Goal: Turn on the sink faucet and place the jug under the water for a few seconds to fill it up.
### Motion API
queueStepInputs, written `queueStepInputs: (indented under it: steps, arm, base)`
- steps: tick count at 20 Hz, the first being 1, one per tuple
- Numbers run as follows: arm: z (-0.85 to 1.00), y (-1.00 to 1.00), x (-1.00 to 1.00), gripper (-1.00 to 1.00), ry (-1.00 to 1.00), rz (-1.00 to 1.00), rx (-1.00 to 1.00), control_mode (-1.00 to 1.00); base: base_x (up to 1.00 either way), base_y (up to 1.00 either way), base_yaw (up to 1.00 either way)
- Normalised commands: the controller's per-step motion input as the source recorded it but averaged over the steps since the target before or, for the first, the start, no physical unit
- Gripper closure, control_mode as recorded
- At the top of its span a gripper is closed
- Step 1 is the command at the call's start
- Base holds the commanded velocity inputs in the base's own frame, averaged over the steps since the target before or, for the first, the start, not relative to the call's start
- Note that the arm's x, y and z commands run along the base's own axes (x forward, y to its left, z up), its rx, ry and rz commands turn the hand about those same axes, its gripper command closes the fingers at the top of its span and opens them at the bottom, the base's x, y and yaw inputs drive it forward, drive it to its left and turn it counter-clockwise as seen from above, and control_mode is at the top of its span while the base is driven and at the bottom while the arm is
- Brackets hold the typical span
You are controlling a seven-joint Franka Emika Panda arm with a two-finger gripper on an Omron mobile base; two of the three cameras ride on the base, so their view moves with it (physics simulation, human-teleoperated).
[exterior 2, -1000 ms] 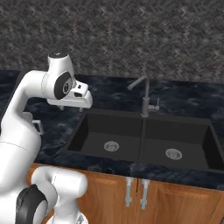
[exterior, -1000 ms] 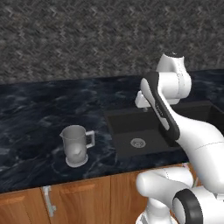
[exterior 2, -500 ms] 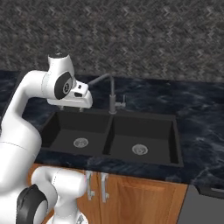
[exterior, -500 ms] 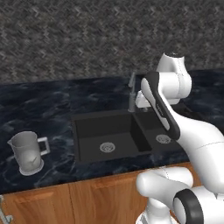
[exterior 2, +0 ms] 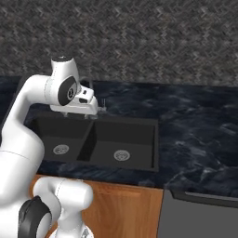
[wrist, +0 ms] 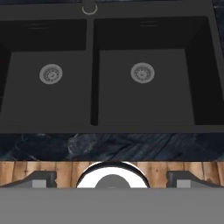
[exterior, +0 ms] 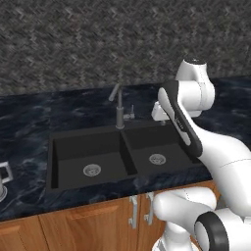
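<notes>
- The claw (wrist: 112,177) is wide and holds nothing, at the bottom of the hand view.
- The sink (exterior: 117,139) is mid-frame.
- The jug (exterior: 3,176) sits far left.
- The sink faucet (exterior: 118,105) stands behind the sink.

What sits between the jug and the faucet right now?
In the left base view, a bare stretch of dark counter and the sink's left basin separate the jug, at the left edge, from the faucet.

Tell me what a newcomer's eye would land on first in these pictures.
The black double-basin sink, sunk in the dark marbled counter, with a round silver drain in each basin. Behind its divider rises the slim grey faucet, dry. The white arm leans over the right basin, and the jug stands at the far left edge.
</notes>
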Motion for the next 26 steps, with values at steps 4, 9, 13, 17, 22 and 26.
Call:
queueStepInputs:
  steps: [4, 9, 13, 17, 22, 26]
  arm:
    - [0.0, 0.0, 0.0, -1.0, 0.0, 0.0, 0.0, 1.0]
    - [0.0, 0.0, 0.0, -1.0, 0.0, 0.0, 0.0, 1.0]
    - [0.0, 0.0, 0.0, -1.0, 0.0, 0.0, 0.0, 1.0]
    - [0.0, 0.0, 0.0, -1.0, 0.0, 0.0, 0.0, 1.0]
    - [0.0, 0.0, 0.0, -1.0, 0.0, 0.0, 0.0, 1.0]
    - [0.0, -0.06, 0.0, -1.0, 0.0, 0.0, 0.0, -1.0]
  base:
    - [0.01, -0.33, -0.07]
    - [0.02, -0.2, -0.01]
    - [0.0, -0.26, 0.0]
    - [0.0, -0.4, 0.03]
    - [0.03, -0.35, 0.01]
    - [0.0, -0.23, 0.0]
